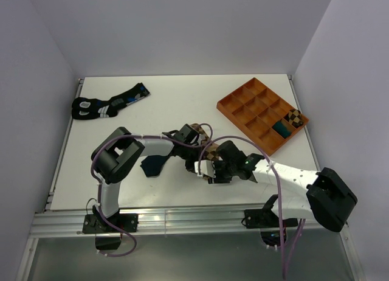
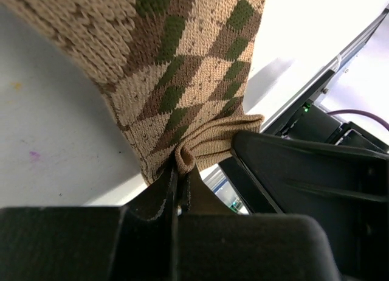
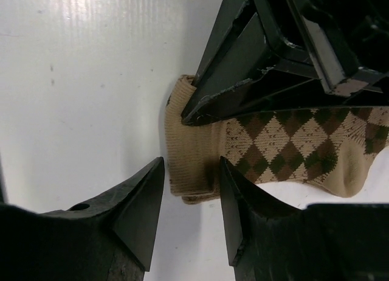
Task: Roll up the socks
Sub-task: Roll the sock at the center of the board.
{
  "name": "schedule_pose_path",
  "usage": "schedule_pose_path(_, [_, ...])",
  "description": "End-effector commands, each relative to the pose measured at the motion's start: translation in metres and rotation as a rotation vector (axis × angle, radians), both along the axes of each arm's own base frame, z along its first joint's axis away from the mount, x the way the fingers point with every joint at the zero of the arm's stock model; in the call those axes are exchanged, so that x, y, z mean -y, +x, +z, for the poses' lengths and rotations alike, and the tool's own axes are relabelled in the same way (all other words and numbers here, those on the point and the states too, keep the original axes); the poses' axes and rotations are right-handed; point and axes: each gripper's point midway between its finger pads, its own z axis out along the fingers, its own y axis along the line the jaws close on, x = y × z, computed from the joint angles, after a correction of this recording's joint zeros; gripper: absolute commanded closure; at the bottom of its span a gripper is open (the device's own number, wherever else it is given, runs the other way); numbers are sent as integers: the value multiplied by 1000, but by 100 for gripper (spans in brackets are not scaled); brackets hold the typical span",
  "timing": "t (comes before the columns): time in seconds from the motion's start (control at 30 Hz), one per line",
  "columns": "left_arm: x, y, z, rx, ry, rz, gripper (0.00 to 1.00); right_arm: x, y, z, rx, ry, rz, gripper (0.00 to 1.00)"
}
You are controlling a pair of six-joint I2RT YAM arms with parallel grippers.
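The tan argyle sock lies at the table's middle, between my two grippers. My left gripper is shut on a bunched fold of its ribbed cuff; the patterned leg stretches away from it. In the top view the left gripper sits just left of the sock. My right gripper is open, its jaws standing on either side of the cuff's end, just above the table. It is at the sock's near side in the top view. The dark navy sock lies flat under the left arm.
A pair of black socks with blue and white markings lies at the far left. An orange divided tray stands at the far right, with a rolled argyle bundle and a teal one in its compartments. White walls surround the table.
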Motion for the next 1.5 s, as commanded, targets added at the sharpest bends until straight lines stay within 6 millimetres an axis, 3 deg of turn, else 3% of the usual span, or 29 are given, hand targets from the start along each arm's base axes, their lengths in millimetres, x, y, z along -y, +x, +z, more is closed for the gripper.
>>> schedule_pose_path(0.0, [-7,0,-12,-12,44,-11,100,-3,8,-5,53,-5,9,52])
schedule_pose_path(0.37, [-5,3,-6,-21,27,-12,99,-3,6,-21,23,-23,-3,64])
schedule_pose_path(0.43, [-5,4,-4,-23,18,-3,96,-3,7,-22,16,-26,-17,73])
schedule_pose_path(0.57, [-8,7,4,-9,0,41,79,-2,-1,-24,-47,-38,-25,83])
schedule_pose_path(0.67, [-10,14,10,16,-18,102,70,-2,-8,-19,-123,-23,-25,84])
schedule_pose_path(0.87, [-12,27,24,79,-70,225,64,4,-23,-16,-278,-2,-19,86])
schedule_pose_path(1.1, [-24,40,26,186,-58,317,64,14,-20,-12,-453,9,-63,86])
schedule_pose_path(1.17, [-26,49,36,255,-84,359,64,15,-20,-6,-513,6,-63,86])
schedule_pose_path(1.2, [-32,45,30,264,-75,369,64,15,-20,-4,-546,13,-68,86])
schedule_pose_path(1.23, [-33,48,39,300,-104,379,64,21,-23,-8,-615,-10,-93,86])
schedule_pose_path(1.47, [-32,52,57,610,-126,323,65,23,-5,-4,-822,-30,-170,86])
